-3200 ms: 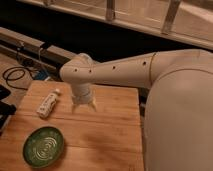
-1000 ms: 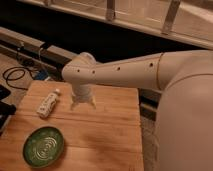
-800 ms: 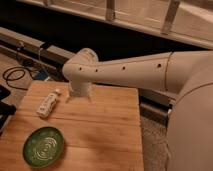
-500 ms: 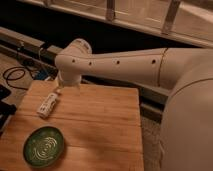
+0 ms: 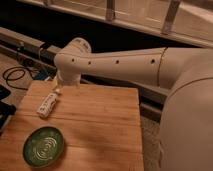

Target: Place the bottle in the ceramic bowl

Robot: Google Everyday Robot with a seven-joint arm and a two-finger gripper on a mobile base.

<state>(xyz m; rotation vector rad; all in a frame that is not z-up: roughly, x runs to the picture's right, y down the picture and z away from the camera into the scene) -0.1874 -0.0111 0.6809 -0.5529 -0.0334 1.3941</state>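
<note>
**Gripper above the bottle's far end**

The bottle [image 5: 48, 104] is seen lying flat on the wooden table [image 5: 100, 120], near the ceramic bowl [image 5: 44, 146] but not touching it. The gripper [image 5: 58, 89] is held high above the bottle's far end. Nothing is gripped.

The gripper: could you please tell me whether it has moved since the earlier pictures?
Yes. The gripper has swung left, from over the back middle of the wooden table to the cap end of the bottle, which lies unmoved.
</note>
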